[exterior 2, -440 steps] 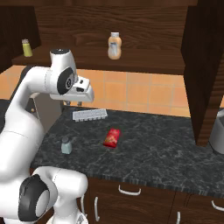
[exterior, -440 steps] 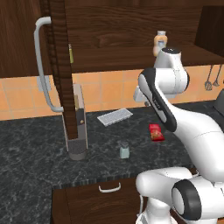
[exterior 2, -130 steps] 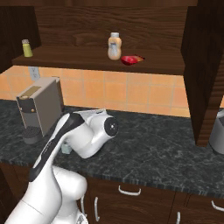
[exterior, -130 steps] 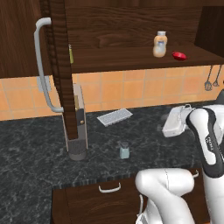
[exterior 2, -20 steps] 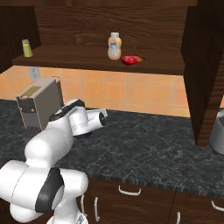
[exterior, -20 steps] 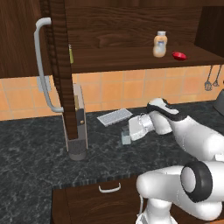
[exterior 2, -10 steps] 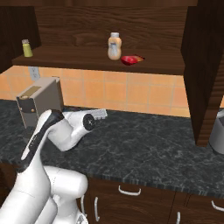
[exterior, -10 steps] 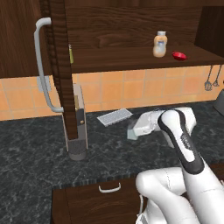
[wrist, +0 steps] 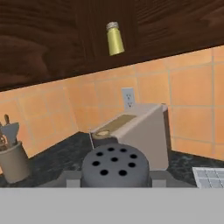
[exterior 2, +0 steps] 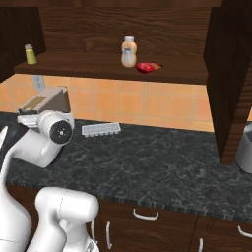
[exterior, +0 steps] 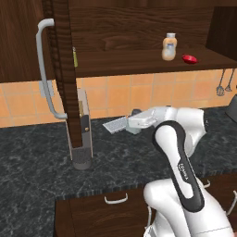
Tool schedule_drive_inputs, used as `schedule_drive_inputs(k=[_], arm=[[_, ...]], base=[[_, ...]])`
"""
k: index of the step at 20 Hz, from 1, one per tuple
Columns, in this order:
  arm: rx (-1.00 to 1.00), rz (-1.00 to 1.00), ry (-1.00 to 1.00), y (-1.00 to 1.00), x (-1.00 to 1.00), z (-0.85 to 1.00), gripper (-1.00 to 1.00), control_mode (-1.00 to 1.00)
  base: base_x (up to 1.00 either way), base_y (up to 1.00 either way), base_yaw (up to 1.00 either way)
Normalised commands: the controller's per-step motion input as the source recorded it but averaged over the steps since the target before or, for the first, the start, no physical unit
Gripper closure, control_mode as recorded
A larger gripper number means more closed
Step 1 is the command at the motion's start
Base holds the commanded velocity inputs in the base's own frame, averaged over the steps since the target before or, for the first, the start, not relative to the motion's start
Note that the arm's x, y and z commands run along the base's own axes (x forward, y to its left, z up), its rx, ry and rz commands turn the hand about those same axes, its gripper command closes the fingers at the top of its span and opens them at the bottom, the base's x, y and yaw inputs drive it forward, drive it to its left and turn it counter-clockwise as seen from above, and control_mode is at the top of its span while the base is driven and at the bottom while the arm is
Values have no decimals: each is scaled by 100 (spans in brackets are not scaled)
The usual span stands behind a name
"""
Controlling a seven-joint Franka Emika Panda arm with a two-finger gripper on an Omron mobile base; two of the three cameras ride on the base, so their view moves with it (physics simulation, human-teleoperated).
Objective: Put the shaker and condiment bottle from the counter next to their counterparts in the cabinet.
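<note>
In the hand view the shaker's grey perforated cap (wrist: pixel 114 165) sits between my fingertips, and my gripper (wrist: pixel 114 176) is shut on it. My gripper (exterior: pixel 134 119) hangs over the black counter (exterior: pixel 41 178), level with the toaster's top and pointing left. The red condiment bottle (exterior: pixel 189 59) lies on the cabinet shelf (exterior: pixel 125 65) beside the tan white-capped bottle (exterior: pixel 169 47); both also stand out as the red bottle (exterior 2: pixel 146 67) and tan bottle (exterior 2: pixel 128 51). The olive-yellow shaker (wrist: pixel 114 39) stands on the shelf's left end, up ahead of the hand.
The open cabinet door with its grey bar handle (exterior: pixel 46 69) stands edge-on at the left. A toaster (wrist: pixel 135 131) sits on the counter ahead, a ribbed grey rack (exterior: pixel 115 125) lies by the wall, and a utensil pot (wrist: pixel 13 159) stands to the side.
The hand has risen off the counter with the shaker in it, and the arm has swung its elbow round. Bottles on the shelf have not moved.
</note>
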Motion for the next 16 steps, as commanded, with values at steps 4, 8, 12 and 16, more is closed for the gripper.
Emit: schedule_drive_inputs(k=[4, 8, 12, 16], arm=[[3, -3, 0, 0, 0, 100, 100, -100], [0, -4, 0, -3, -4, 100, 100, -100], [0, 0, 0, -12, 0, 99, 100, -100], [0, 0, 0, -12, 0, 86, 100, -100]], base=[[0, 0, 0], [0, 0, 0], [0, 0, 0], [0, 0, 0]])
